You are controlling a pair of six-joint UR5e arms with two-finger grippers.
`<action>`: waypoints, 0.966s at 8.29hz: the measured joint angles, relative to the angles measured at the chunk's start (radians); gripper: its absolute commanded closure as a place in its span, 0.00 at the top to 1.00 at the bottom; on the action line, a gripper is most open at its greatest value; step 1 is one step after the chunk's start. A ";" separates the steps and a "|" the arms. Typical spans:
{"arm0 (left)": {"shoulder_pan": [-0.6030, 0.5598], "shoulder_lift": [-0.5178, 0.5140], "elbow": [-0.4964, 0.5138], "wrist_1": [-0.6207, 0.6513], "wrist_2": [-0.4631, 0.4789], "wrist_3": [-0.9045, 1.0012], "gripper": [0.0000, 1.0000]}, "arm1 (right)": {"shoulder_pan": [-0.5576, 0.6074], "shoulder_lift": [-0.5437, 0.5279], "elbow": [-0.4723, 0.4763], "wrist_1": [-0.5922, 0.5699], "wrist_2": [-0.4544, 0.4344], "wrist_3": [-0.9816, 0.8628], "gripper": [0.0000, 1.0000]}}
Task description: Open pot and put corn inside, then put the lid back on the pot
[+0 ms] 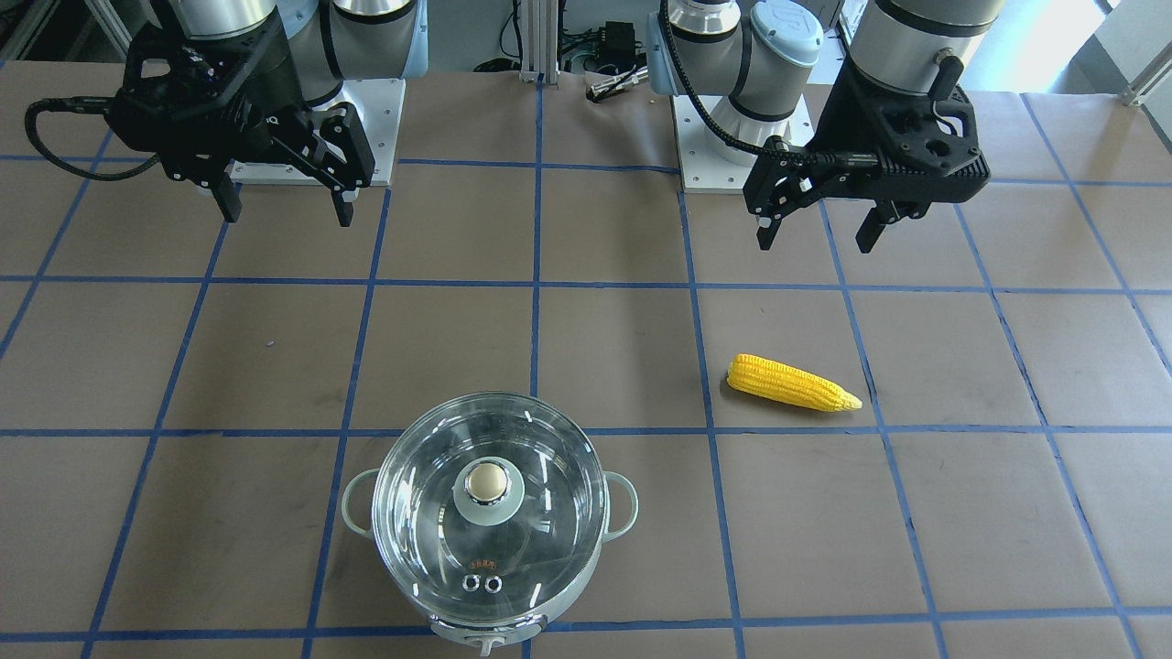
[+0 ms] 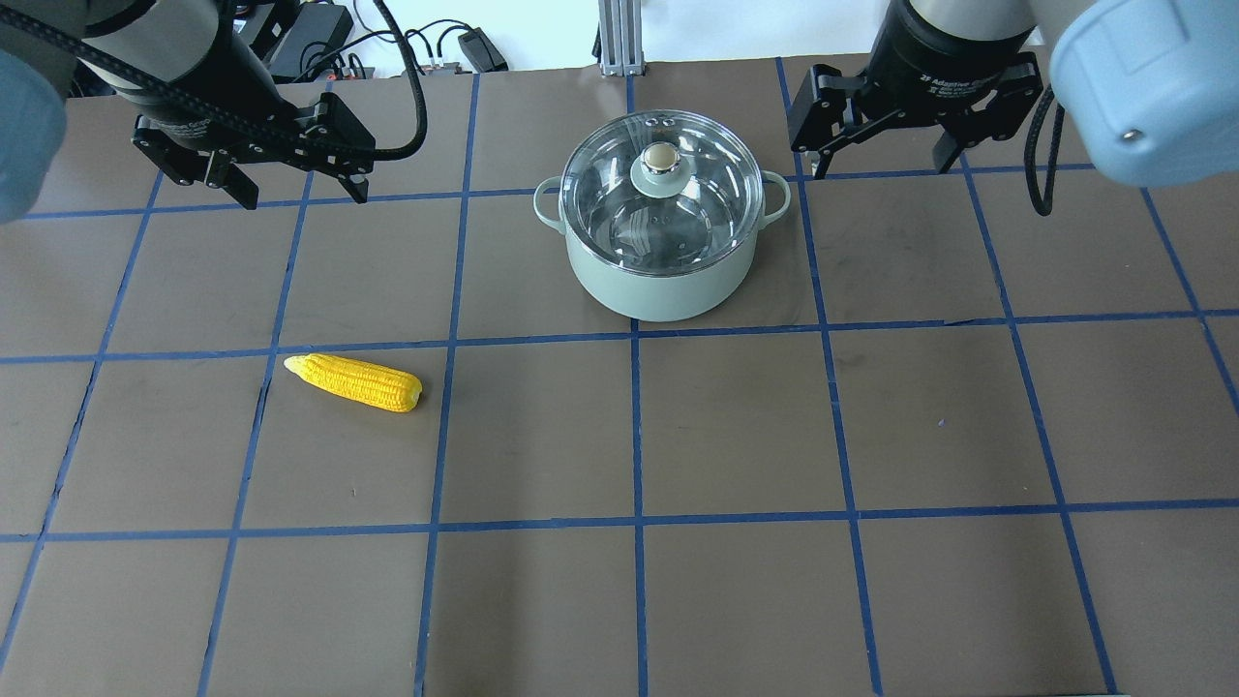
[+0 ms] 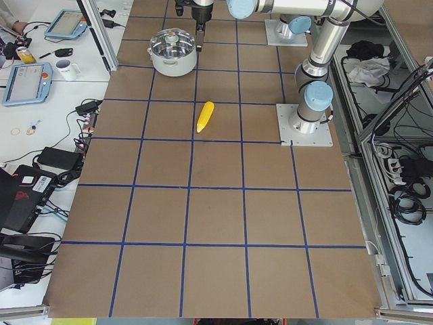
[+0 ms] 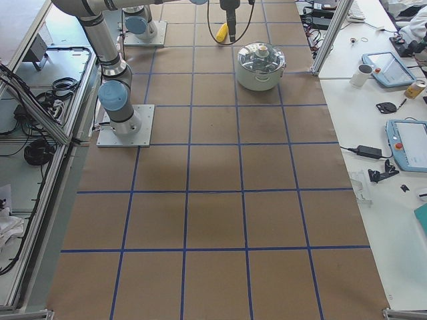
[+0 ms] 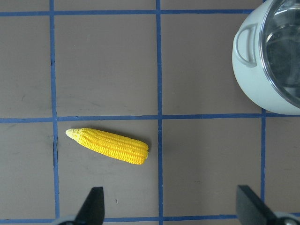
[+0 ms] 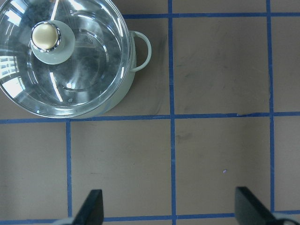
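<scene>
1. Left claw [image 2: 302,194] hangs in the upper left of the overhead view, jaws parted wide with nothing between them. The right claw [image 2: 881,165] hangs in the upper right, equally parted and empty.
2. The pot [image 2: 658,281] stands at upper centre of that view, between the two claws and touching neither.
3. The lid [image 2: 619,208] sits closed on the pot, its gold knob [image 2: 661,157] upright at the middle.
4. The corn [image 2: 354,382] lies flat left of centre, well apart from the pot, its pointed tip toward the frame's left edge.
5. The counter [image 2: 736,436] is brown, crossed by a grid of blue lines [image 2: 636,436].
</scene>
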 measured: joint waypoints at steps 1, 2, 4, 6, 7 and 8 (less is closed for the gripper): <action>0.000 0.001 0.000 0.000 -0.002 0.000 1.00 | 0.000 -0.001 0.000 0.007 0.000 -0.001 1.00; -0.001 0.001 0.000 0.000 -0.003 0.000 1.00 | 0.000 -0.001 0.000 0.011 0.001 -0.001 1.00; -0.001 0.000 0.001 0.000 -0.004 0.001 1.00 | 0.001 -0.001 0.000 0.014 0.003 -0.003 1.00; 0.000 0.000 0.001 0.001 -0.005 0.001 1.00 | 0.001 -0.001 0.000 0.014 0.006 -0.004 1.00; 0.000 0.000 0.001 0.001 -0.005 0.000 1.00 | 0.001 -0.001 0.000 0.014 0.007 -0.005 1.00; 0.000 -0.001 0.001 0.002 -0.005 -0.001 1.00 | 0.001 0.000 0.000 0.014 0.007 -0.006 1.00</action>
